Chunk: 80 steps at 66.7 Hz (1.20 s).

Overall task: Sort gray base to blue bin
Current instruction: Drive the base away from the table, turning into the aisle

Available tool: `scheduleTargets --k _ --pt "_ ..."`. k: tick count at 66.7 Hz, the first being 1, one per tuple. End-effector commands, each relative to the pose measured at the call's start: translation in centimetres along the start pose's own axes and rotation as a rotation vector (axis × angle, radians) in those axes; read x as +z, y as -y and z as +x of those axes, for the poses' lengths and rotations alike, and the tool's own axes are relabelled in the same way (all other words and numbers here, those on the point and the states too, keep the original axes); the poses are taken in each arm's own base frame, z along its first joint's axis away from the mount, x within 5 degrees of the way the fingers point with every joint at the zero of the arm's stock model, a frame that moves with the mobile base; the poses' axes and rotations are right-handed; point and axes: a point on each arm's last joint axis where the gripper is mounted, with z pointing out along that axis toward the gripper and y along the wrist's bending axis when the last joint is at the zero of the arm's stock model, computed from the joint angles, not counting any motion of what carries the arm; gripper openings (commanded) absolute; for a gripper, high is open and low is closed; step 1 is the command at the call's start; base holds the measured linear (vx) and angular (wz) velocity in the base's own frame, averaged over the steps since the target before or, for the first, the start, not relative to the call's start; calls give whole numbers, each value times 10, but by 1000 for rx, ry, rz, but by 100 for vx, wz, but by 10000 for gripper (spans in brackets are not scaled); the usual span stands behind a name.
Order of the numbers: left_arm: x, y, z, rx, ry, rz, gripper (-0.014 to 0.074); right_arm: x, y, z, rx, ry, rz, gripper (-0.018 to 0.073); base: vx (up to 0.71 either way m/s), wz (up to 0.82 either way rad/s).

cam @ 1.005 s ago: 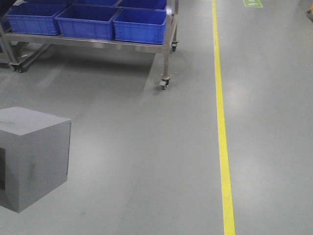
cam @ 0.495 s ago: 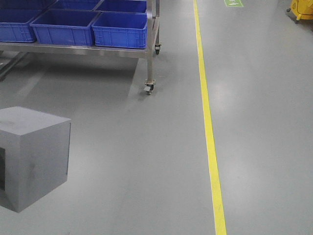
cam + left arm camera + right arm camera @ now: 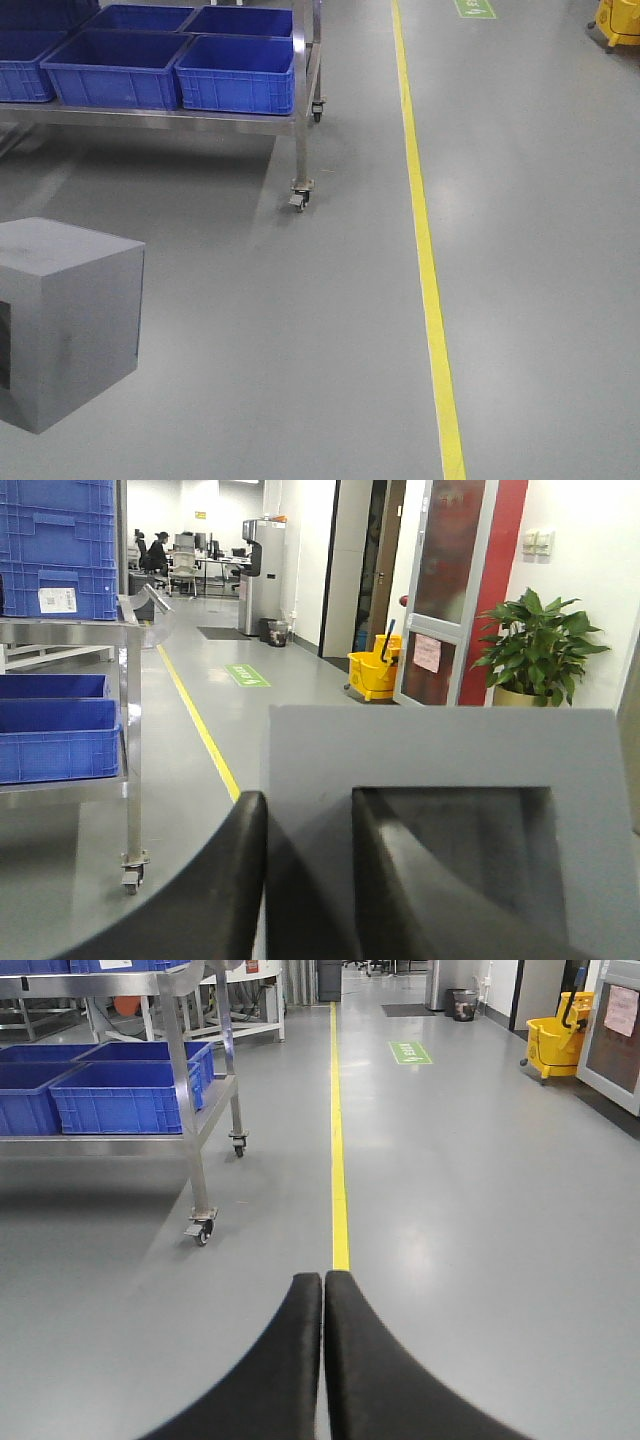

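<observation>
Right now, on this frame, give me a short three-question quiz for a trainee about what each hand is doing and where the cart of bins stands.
1. True or false: the right hand is shut with nothing between its fingers.
2. What is the left hand gripping? A) the rim of a crate; B) the gray base, by the wall of its recess; C) a mop bucket.
3. Fill in: in the front view, the cart carrying the blue bins stands to the ____ of the yellow floor line.

Key: 1 true; 2 B; 3 left.
</observation>
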Motion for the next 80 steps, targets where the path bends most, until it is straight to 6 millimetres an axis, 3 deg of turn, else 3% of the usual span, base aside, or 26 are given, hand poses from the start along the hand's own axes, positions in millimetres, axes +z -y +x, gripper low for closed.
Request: scheduleTargets --k 1,80 --pt "-1 3 -20 -21 130 20 2 1 0 -5 -16 53 3 -5 29 2" --pt "-1 3 -20 -20 130 20 2 1 0 -5 -16 53 3 -5 28 3"
